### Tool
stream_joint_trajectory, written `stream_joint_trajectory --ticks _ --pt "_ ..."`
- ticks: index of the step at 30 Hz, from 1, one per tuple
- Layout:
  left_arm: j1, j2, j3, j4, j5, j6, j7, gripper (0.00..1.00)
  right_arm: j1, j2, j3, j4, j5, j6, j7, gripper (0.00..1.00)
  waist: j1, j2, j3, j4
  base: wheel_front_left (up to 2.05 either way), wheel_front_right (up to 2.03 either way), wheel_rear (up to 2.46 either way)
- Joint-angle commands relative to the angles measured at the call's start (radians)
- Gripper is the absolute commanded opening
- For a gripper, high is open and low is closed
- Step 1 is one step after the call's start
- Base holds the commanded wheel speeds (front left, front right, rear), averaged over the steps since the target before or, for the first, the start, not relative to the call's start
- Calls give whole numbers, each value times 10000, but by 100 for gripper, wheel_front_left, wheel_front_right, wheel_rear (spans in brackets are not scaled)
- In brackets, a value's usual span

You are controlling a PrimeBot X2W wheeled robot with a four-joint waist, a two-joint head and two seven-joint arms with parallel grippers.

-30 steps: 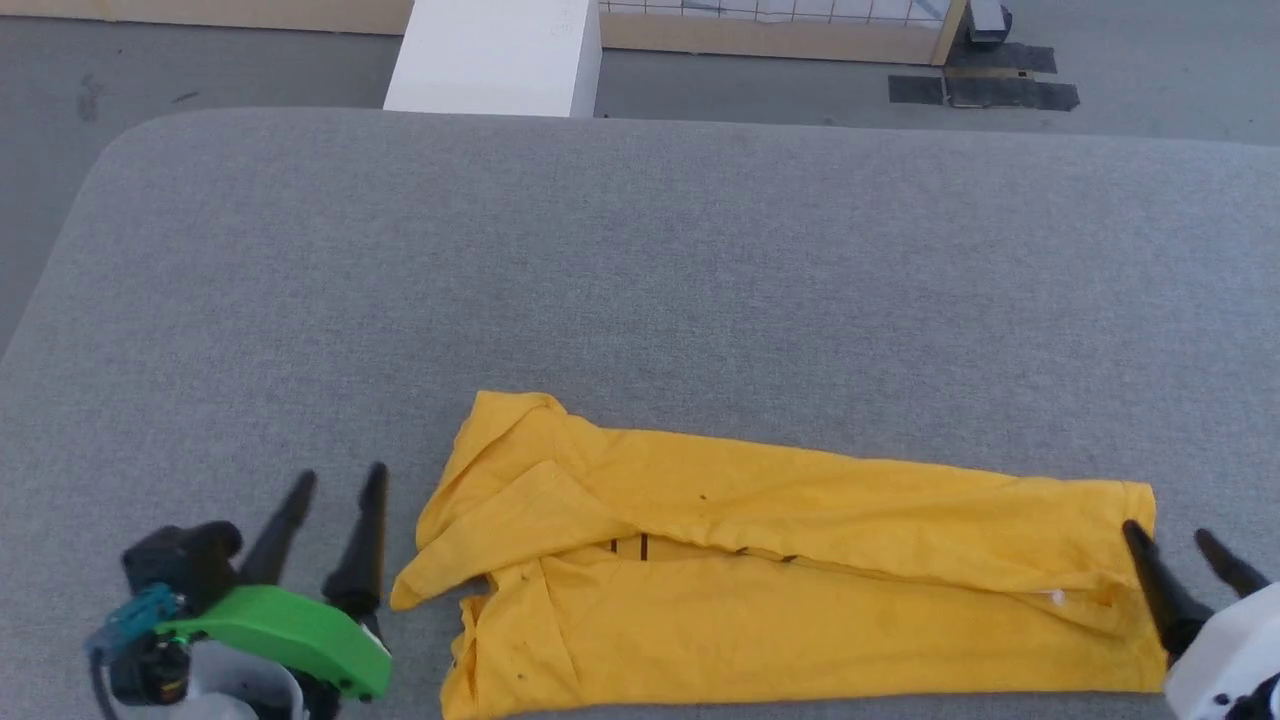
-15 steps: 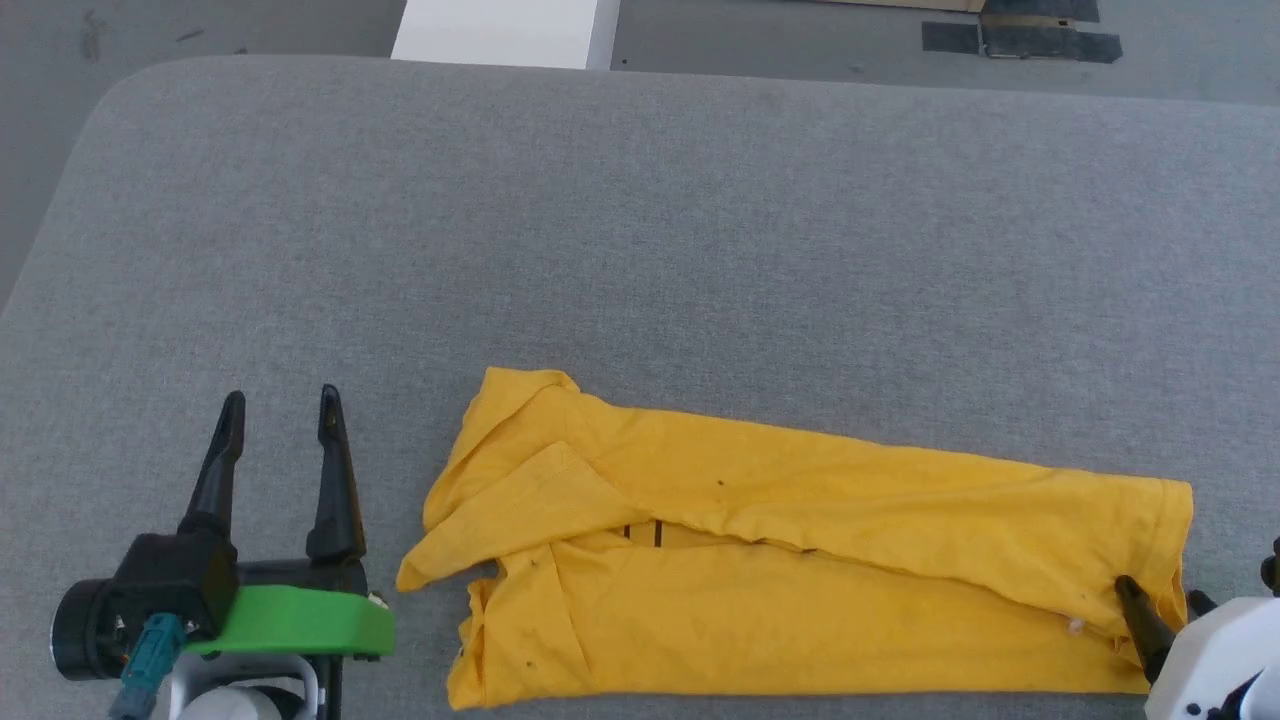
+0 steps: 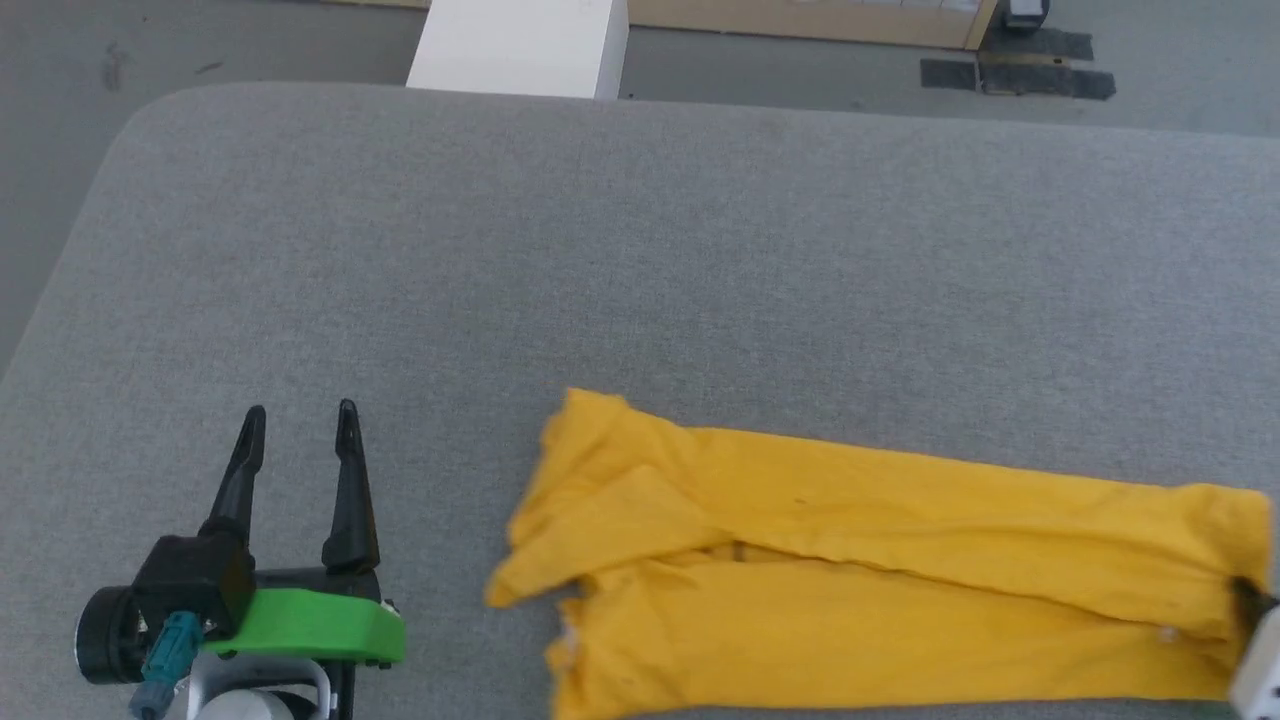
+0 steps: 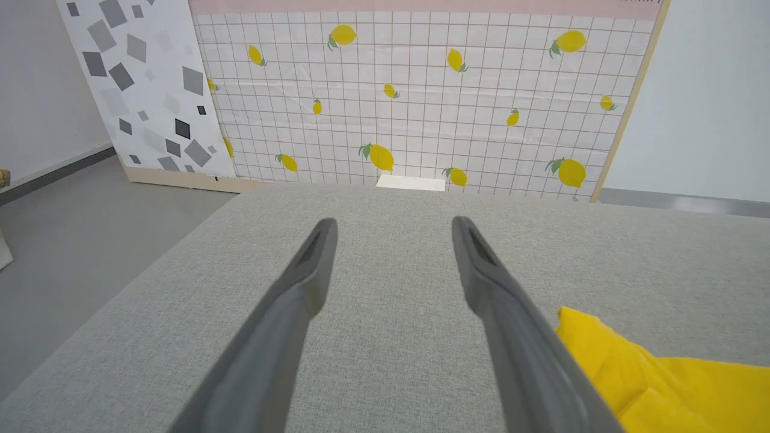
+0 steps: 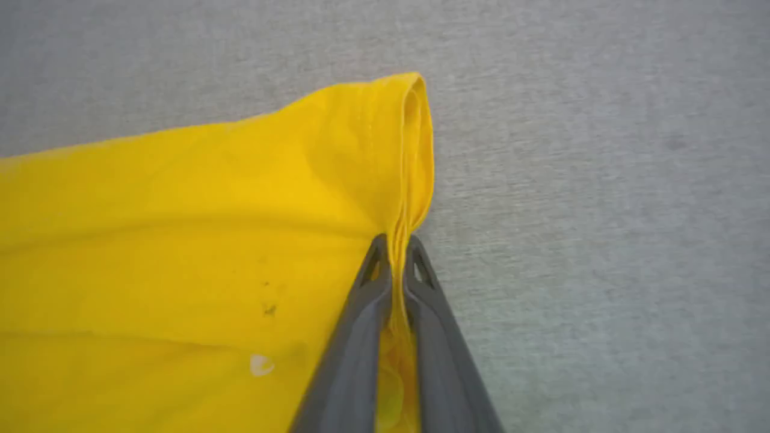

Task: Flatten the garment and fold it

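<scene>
The garment [image 3: 870, 560] is a bright yellow T-shirt folded into a long strip, lying along the near edge of the grey padded table [image 3: 640, 260]. Its print is hidden. My right gripper [image 5: 394, 243] is shut on the garment's [image 5: 180, 252] right end, with a pinch of yellow cloth standing between the dark fingers; in the head view it sits at the far right edge [image 3: 1250, 600]. My left gripper [image 3: 297, 412] stands open over bare table, well left of the garment's crumpled left end. In the left wrist view its fingers [image 4: 391, 222] are wide apart, with the garment [image 4: 656, 385] at the lower right.
A white box [image 3: 520, 45] stands on the floor beyond the table's far edge. A lemon-print panel [image 4: 421, 96] and a grey-speckled panel [image 4: 144, 90] stand behind it. Black tape patches [image 3: 1020, 75] mark the floor at the back right.
My right gripper has shut on the garment's right end and dragged the whole garment to the right. The left gripper has stayed open, its fingers now pointing straight ahead. The head camera has shifted slightly.
</scene>
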Motion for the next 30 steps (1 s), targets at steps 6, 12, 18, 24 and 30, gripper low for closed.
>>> stream_joint_trajectory --ticks 6,12,18,24,30 --pt "398 -210 42 229 12 -218 -47 100 213 -896 -989 -311 -403 -21 106 0 1 0 -560 -144 0 0 0" --pt "609 -393 57 395 -59 -384 -47 100 631 -786 5 -1481 431 -21 1187 0 1 0 -799 -243 0 0 0" --pt "598 -578 84 511 -77 -538 -47 100 955 -178 1918 -3213 1466 -21 2521 0 1 0 -865 -278 0 0 0" --pt "472 -755 209 590 -65 -705 -47 100 393 148 4030 -4249 1875 -21 3133 0 1 0 -724 -135 0 0 0" --pt "342 -904 259 670 -48 -842 -47 100 -596 332 5539 -4021 2119 -21 3015 0 1 0 -515 111 0 0 0"
